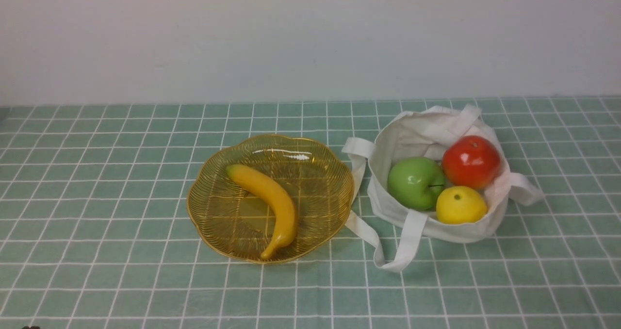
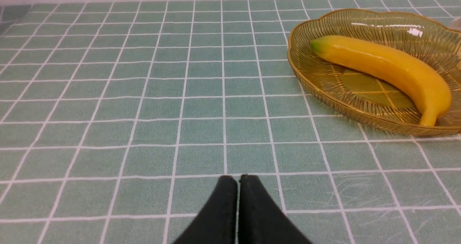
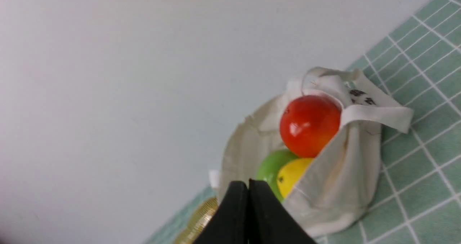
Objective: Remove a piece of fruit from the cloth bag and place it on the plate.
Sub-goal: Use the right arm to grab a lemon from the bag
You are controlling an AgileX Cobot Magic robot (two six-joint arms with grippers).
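Note:
The yellow lemon (image 1: 461,205) lies in the off-white cloth bag (image 1: 388,139) at the right, beside a green apple (image 1: 415,182) and a red apple (image 1: 470,161). The amber plate (image 1: 213,183) sits left of the bag and holds a banana (image 1: 269,203). Neither gripper shows in the front view. My left gripper (image 2: 238,179) is shut and empty over bare cloth, left of the plate (image 2: 324,93). My right gripper (image 3: 248,183) is shut and empty, short of the bag (image 3: 345,179); the lemon (image 3: 291,175) peeks over the bag's rim.
A green checked tablecloth (image 1: 121,173) covers the table, with a pale wall behind. The bag's strap handles (image 1: 407,241) trail on the cloth toward the front and toward the plate. The banana (image 2: 389,67) fills much of the plate's middle.

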